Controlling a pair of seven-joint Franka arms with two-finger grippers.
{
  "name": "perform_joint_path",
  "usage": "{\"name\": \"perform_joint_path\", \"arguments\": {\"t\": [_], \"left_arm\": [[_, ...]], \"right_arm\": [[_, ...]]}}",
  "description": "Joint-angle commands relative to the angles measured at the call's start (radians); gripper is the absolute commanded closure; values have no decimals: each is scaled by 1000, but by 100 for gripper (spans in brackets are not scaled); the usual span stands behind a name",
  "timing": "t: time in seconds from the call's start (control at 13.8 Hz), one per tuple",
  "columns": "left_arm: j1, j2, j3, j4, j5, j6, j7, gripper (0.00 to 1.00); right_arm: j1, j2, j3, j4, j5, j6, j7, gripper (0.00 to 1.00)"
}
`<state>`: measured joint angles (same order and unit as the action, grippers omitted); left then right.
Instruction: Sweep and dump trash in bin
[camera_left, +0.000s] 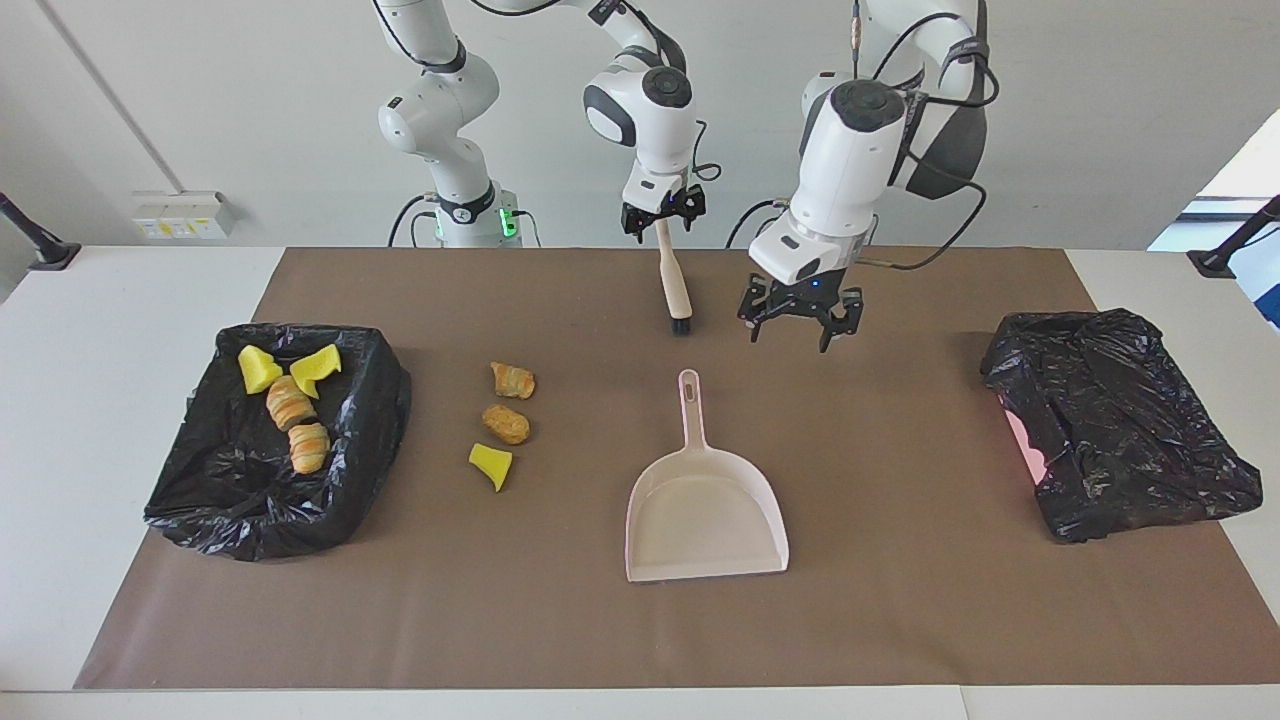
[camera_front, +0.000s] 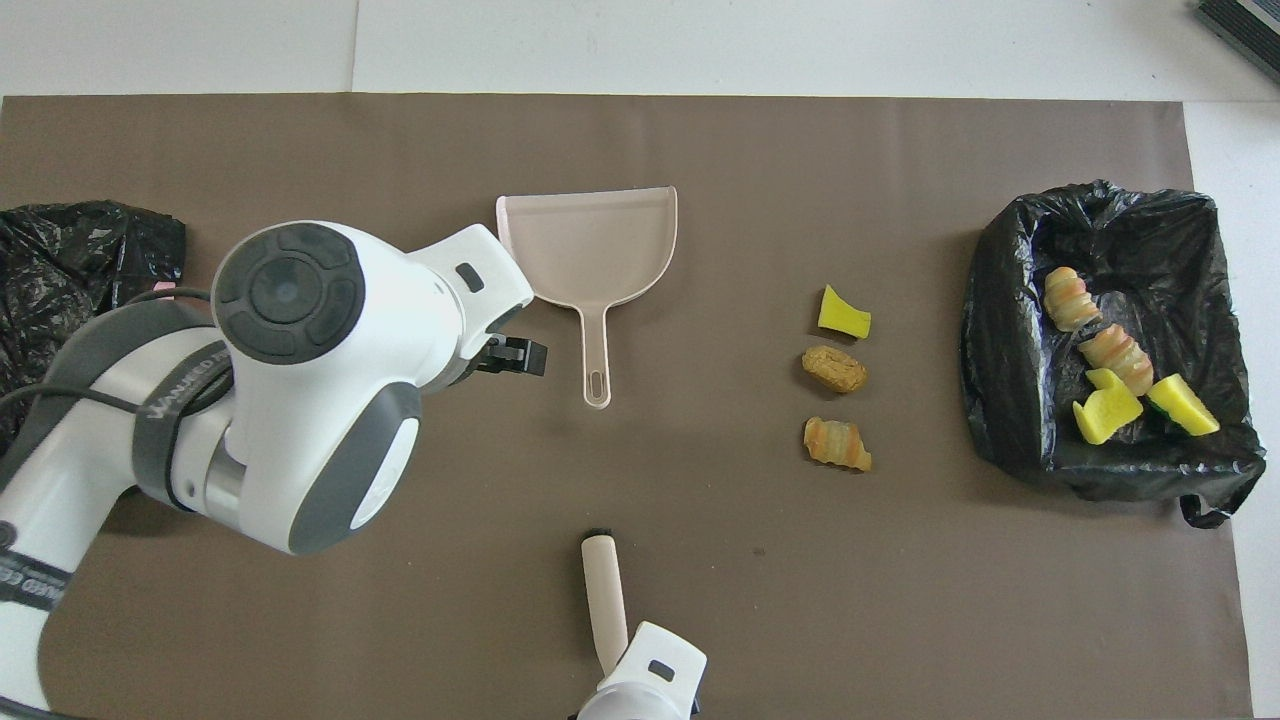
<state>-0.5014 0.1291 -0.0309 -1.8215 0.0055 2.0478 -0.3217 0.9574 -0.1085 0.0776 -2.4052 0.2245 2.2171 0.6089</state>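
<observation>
1. Trash: three loose bits lie in a short row on the brown paper mat (camera_left: 900, 620) covering the bench: a golden-brown pastry lump (camera_left: 512, 380) nearest the robots, a brown bread lump (camera_left: 506, 424), then a bright yellow spongy wedge (camera_left: 491, 466). The row's long axis runs away from the robots.
2. Four more bits sit in the open black-bag-lined bin (camera_left: 250, 510) at the right arm's end.
3. Pale pink plastic dustpan (camera_left: 705, 510): handle points toward the robots, mouth away.
4. Right tool (camera_left: 660, 212) is open over the beige-handled brush (camera_left: 675, 290), bristle end down on the mat.
5. Left tool (camera_left: 795, 322), fingers apart, hangs over the mat beside the dustpan handle.
6. Crumpled black bag (camera_left: 1110, 420) lies at the left arm's end.
</observation>
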Motion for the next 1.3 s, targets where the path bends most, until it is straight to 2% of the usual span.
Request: {"name": "perform_joint_path", "arguments": {"t": [0.0,0.29,0.36,0.43,0.51,0.65,0.72,0.79,1.08,1.16,1.23], "left_arm": [[-51,61,19,-21,7,99,-78,0],[-91,109,19,-61,7,236,-131,0],[-89,113,17,-61,7,250,-126,0],[-91,127,19,-59,7,261,-122,0],[-92,150,19,-52,7,290,-123,0],[-92,164,17,-53,7,317,-123,0],[-95,173,17,-51,7,321,-129,0],[-115,196,19,-50,7,334,-132,0],[-118,211,20,-50,7,350,-145,0],[-118,216,20,-50,10,356,-149,3],[-118,219,20,-45,13,357,-148,16]], "right_arm": [[38,1,-4,-51,26,85,29,0],[40,3,-4,-54,24,85,31,0],[40,3,-4,-54,24,85,23,6],[40,4,-4,-54,24,85,20,36],[37,13,-4,-52,24,87,19,60],[34,16,-4,-51,26,87,40,93],[32,18,-4,-48,26,87,54,100],[31,26,-6,-39,27,85,51,100],[-14,46,-7,26,26,-2,34,100],[-26,38,-10,26,16,-19,29,100],[-48,20,-10,24,9,-33,26,100]]}}
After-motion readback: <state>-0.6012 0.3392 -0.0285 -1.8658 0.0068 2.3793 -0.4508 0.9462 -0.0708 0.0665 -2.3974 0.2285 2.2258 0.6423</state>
